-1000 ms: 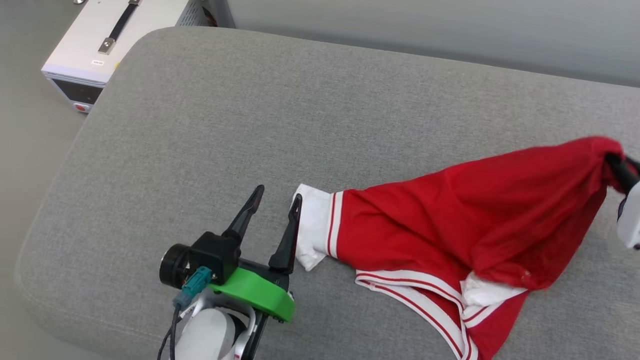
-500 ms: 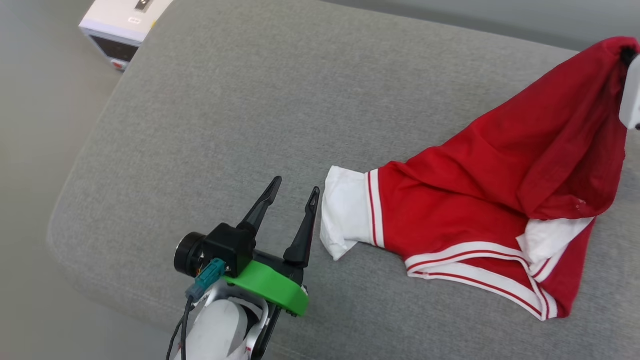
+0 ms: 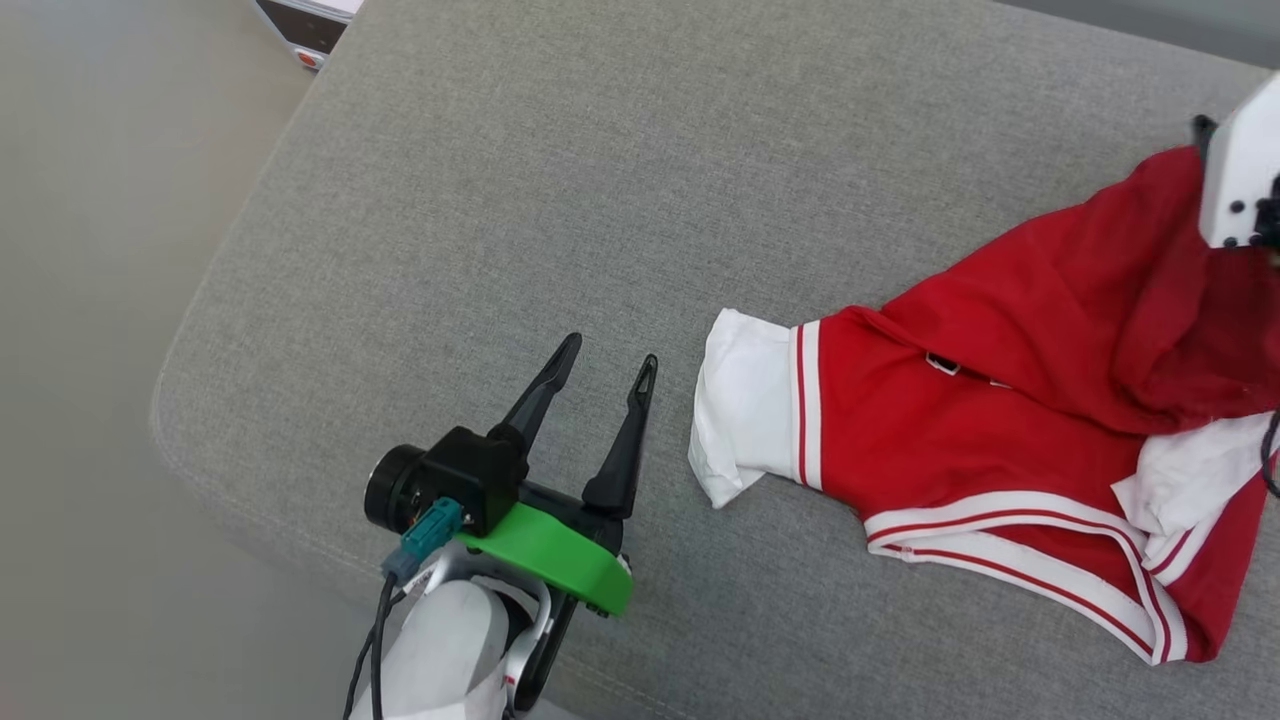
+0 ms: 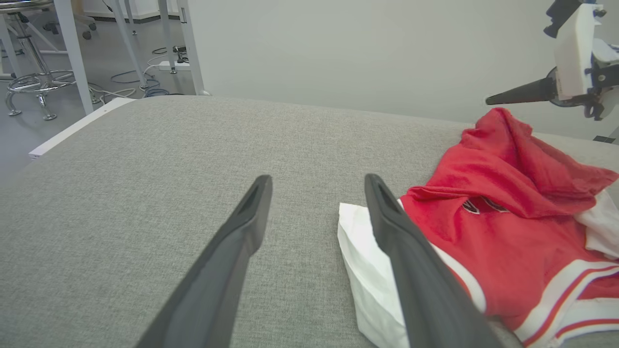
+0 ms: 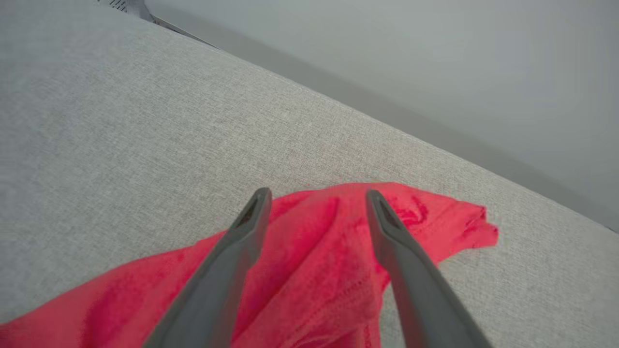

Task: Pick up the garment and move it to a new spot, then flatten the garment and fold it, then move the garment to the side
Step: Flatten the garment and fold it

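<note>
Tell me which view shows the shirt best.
The head view: the shirt shows almost whole, sleeves and trim. The left wrist view crops its lower part; the right wrist view shows a red fold.

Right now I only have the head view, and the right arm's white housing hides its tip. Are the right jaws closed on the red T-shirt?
Observer: No. In the right wrist view the right gripper has its jaws wide apart, and the red T-shirt lies loose beneath them.
Operator: Is it touching the fabric at all?
Observer: The left wrist view shows it just above the shirt's bunched peak, with a thin gap between them.
Operator: Anything on the floor nearby?
Observer: In the left wrist view, a chrome-based stool and loose cables sit beyond the grey cushion.
</note>
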Controlling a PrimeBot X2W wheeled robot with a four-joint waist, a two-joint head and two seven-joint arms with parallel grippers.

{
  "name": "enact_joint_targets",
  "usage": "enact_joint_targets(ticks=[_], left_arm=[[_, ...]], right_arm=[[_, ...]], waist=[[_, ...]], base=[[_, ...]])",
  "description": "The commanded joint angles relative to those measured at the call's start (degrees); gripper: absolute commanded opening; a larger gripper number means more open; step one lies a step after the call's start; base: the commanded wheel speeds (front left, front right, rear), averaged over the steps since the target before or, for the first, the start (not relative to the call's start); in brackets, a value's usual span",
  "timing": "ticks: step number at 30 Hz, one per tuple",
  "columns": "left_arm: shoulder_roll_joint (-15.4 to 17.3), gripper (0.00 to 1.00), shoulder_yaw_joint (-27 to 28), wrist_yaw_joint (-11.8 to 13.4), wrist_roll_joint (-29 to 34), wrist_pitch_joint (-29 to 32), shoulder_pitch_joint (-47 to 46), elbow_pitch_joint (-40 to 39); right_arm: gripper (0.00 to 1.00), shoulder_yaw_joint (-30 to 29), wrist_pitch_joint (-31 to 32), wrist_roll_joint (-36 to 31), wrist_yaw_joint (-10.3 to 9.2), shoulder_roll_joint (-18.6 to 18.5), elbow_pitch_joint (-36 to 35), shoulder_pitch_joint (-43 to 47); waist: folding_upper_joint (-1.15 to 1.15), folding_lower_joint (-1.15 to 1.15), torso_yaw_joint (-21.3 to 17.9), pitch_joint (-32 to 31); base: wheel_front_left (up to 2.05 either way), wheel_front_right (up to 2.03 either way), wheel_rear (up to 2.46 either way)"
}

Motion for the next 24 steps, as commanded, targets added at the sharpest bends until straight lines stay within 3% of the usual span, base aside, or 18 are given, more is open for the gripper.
enact_joint_targets(ticks=[1,6,11,19,24], left_arm=[[-0.34,1.00,0.27,-0.17,-0.22,-0.33,-0.86,0.19],[-0.37,1.00,0.95,-0.17,0.29,-0.33,-0.36,0.61],[0.20,1.00,1.84,-0.17,0.88,-0.33,0.55,0.87],[1.51,1.00,4.64,-0.17,-0.01,-0.33,2.90,0.91],[1.44,1.00,6.92,-0.17,-0.77,-0.33,4.89,1.11]], right_arm=[[1.00,0.69,-1.82,-0.04,-0.04,0.69,1.06,-1.36],[1.00,3.77,-9.57,4.07,-0.04,1.42,3.51,-2.58],[1.00,7.27,-17.61,10.44,-0.04,1.23,1.32,-0.33],[1.00,12.21,-27.44,19.50,-0.04,-0.55,-10.72,12.83],[1.00,9.15,-31.55,21.66,-0.04,-0.40,-19.97,22.97]], waist=[[0.00,-0.01,-0.59,-0.68],[0.00,-0.01,-2.82,-3.71],[0.00,-0.01,-5.90,-7.43],[0.00,-0.01,-11.75,-12.54],[0.00,-0.01,-14.51,-14.28]], base=[[0.00,0.00,0.00],[0.00,0.00,0.00],[0.00,0.00,0.00],[0.00,0.00,0.00],[0.00,0.00,0.00]])
